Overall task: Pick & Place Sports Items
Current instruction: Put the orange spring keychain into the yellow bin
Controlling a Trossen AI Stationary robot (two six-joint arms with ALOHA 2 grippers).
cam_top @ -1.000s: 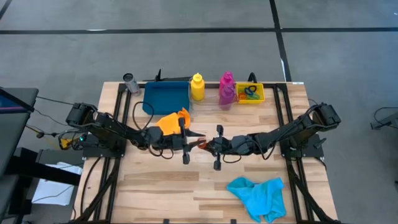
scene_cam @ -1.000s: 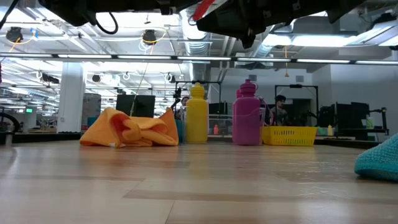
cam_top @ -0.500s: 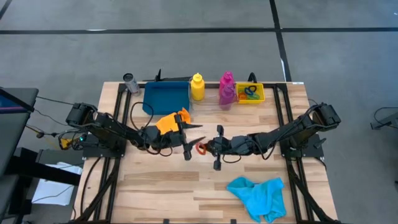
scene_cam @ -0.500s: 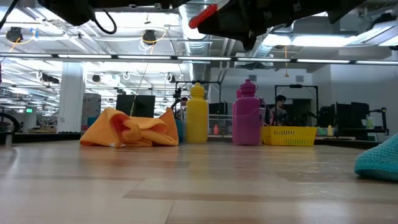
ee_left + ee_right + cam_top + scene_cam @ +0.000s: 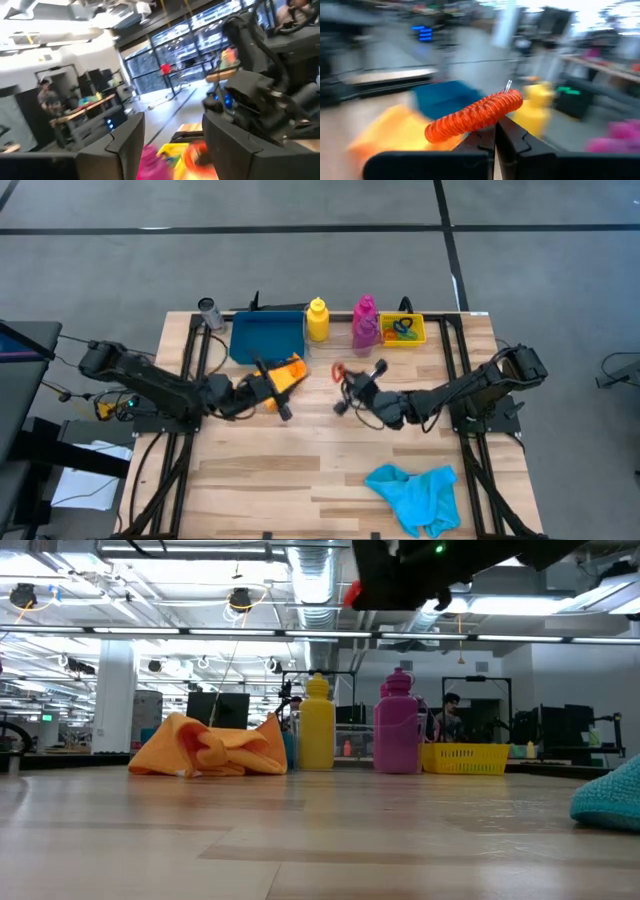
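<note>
The right gripper's [image 5: 495, 131] fingers are pinched shut on an orange-red elastic ring [image 5: 474, 115], held above the bench [image 5: 300, 480] just in front of the yellow bottle [image 5: 317, 319] and magenta bottle [image 5: 364, 321], while the left gripper [image 5: 172, 132], fingers spread and empty, hangs over the orange cloth [image 5: 283, 370].

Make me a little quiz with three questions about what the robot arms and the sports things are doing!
1. True or false: the right gripper is shut on the red coiled elastic ring.
2. Which cloth lies beside the left gripper? A) crumpled orange cloth B) crumpled cyan cloth
3. Fill in: the small yellow mesh bin stands next to the ____ plastic bottle.

Key: 1 true; 2 A; 3 magenta.
</note>
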